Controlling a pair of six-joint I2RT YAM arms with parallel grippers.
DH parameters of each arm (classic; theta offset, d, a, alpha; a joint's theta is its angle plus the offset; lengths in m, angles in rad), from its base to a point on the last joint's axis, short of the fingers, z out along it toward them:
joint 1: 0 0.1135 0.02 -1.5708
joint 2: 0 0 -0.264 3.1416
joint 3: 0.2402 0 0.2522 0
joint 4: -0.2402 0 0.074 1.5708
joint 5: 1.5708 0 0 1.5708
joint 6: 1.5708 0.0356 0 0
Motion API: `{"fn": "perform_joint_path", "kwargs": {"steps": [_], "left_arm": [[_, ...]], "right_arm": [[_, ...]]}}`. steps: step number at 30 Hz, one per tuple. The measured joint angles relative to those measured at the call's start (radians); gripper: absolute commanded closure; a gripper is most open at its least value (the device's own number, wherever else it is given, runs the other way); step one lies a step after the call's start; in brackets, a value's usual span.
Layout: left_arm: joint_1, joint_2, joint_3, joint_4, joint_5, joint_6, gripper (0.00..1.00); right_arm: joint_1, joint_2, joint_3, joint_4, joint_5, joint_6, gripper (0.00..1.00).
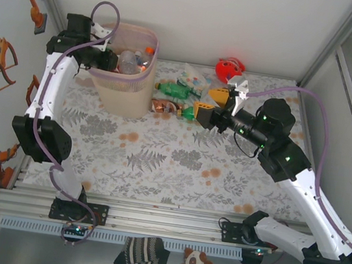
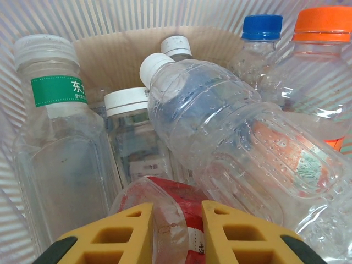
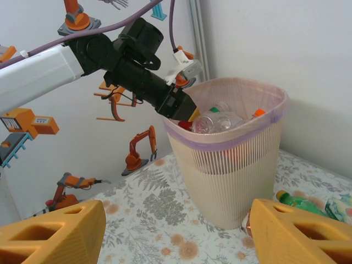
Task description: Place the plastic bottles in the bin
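Observation:
My left gripper (image 2: pixel 177 212) reaches down into the pale pink bin (image 1: pixel 128 89), part open over a crushed clear bottle with a red label (image 2: pixel 165 220). Several more bottles lie below it: a large clear one with a white cap (image 2: pixel 220 143), one with a green band (image 2: pixel 55 148), a blue-capped one (image 2: pixel 263 27) and an orange-capped one (image 2: pixel 322 25). On the table right of the bin lie a green bottle (image 1: pixel 172 90) and a copper-labelled bottle (image 1: pixel 163 107). My right gripper (image 1: pixel 209 104) hovers open beside them, facing the bin (image 3: pixel 236 165), nothing between its fingers.
A red round toy (image 1: pixel 229 67) and a clear patterned packet (image 1: pixel 194 75) sit at the back of the floral table (image 1: pixel 158 162). Walls close in at left and back. The left arm (image 3: pixel 126 60) stretches over the bin's rim.

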Motion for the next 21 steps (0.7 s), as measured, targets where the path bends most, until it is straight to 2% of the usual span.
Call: {"fn": "perform_joint_path", "kwargs": {"steps": [6,14,21], "left_arm": [[0.003,0.037,0.052,-0.031,0.006,0.005,0.74],[0.002,0.041,0.076,-0.049,-0.002,0.007,0.66],[-0.003,-0.049,0.053,-0.030,0.004,-0.007,0.63]], "right_arm": [[0.000,0.000,0.000,0.000,0.000,0.000,0.31],[0.000,0.000,0.000,0.000,0.000,0.000,0.31],[0.005,0.022,0.007,-0.009,0.035,0.000,0.31]]}}
